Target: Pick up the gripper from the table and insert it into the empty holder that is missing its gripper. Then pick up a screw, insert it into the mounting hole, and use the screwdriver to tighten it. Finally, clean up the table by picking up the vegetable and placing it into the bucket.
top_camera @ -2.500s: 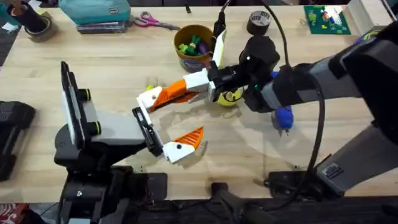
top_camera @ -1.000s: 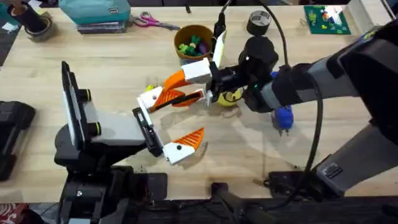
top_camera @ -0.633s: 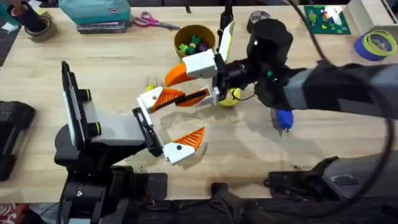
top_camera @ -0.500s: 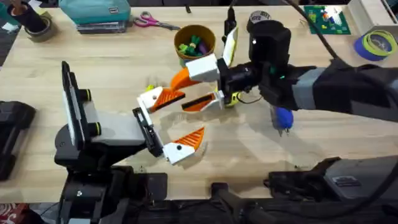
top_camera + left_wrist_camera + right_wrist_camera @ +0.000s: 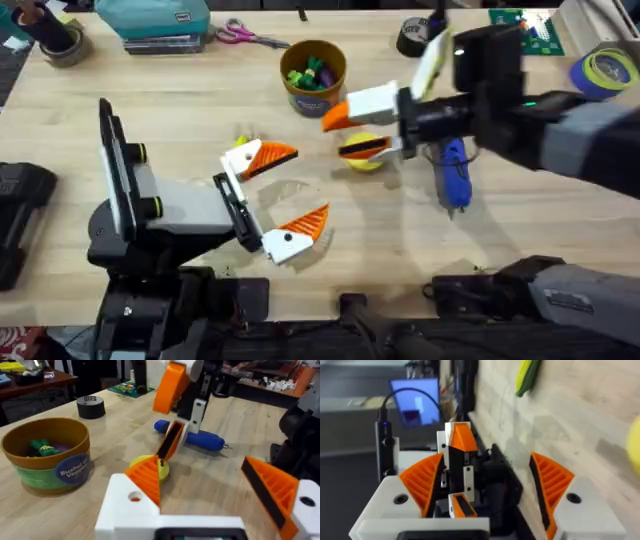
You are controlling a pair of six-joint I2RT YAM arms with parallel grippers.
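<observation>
- The right gripper (image 5: 358, 130), white mounts with orange ribbed pads, hangs right of centre in the overhead frame with its fingers spread and nothing between them; in earlier frames it sat further left, against the left arm's upper finger, and it has since drawn back to the right.
- Its two fingers point toward the left of the frame, one above the other, the lower one over a flat yellow disc (image 5: 365, 162).
- The left gripper (image 5: 283, 195) is at centre-left of the overhead frame, unmoved from the earlier frames, its fingers spread wide and pointing right, both mounts carrying orange pads.
- In the left wrist view the near white holder (image 5: 131, 507) bears its orange wedge (image 5: 147, 478), ribbed face inward; the screw hole in the mount looks open, though that is hard to tell.
- The blue screwdriver (image 5: 453, 179), earlier half hidden under the right arm, lies in plain sight at right of centre, long axis running top to bottom, thin tip toward the bottom edge.
- The bucket (image 5: 313, 75) stands at upper centre with green and purple toys inside.
- The yellow-green vegetable (image 5: 526, 376) lies on the table (image 5: 180, 130), seen in the right wrist view.
</observation>
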